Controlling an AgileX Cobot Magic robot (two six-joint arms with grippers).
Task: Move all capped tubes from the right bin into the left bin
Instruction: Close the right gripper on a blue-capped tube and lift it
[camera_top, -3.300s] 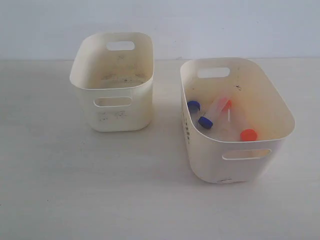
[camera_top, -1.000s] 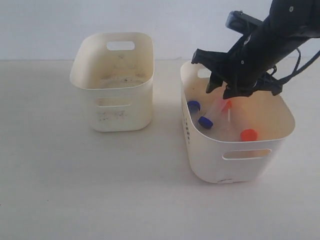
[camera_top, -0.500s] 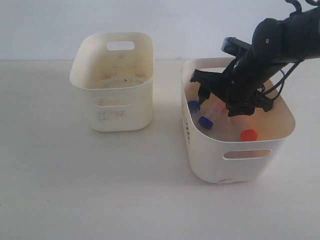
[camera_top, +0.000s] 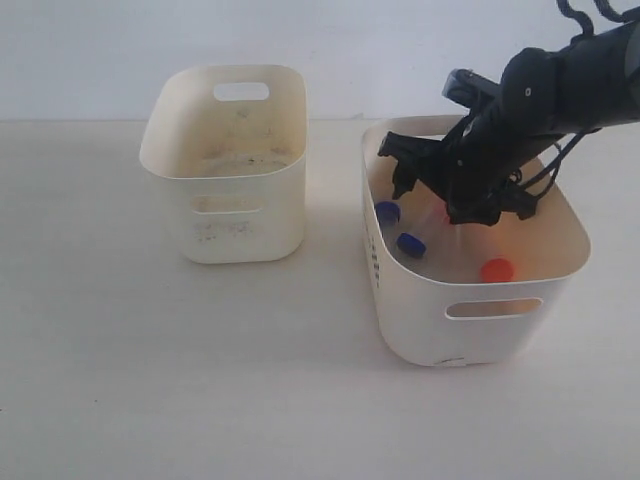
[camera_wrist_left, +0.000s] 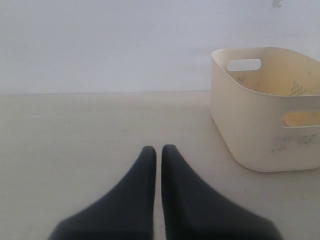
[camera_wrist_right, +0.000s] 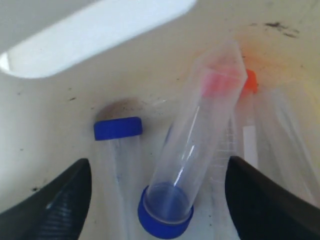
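My right gripper hangs inside the right bin, the larger cream plastic tub with rounded corners, thin smooth walls and oval handle slots. Its matte black jaws stand wide apart and clamp nothing. One sits on each side of a clear tube that lies tilted across the others. That tube is a slim glossy cylinder that ends in a cone, and its ribbed blue screw cap points toward 8 o'clock in the bin.

A second blue-capped tube lies just beside it against the 9 o'clock wall. An orange-capped tube rests toward 5 o'clock near the front wall. Another orange cap shows past the tilted tube's cone, and in the exterior view I mostly cover it. All four capped tubes lie in the right bin, whose pale floor carries a few dark specks.

The left bin stands at 9 o'clock from the right one, apart from it on the bench, a pale matte surface. It is smaller and also cream plastic with oval slots, and grey smudges mark its front and inner wall.

My left gripper has its jaws pressed together. They are two dull black wedges tapering to rounded tips over bare bench, well apart from the left bin.
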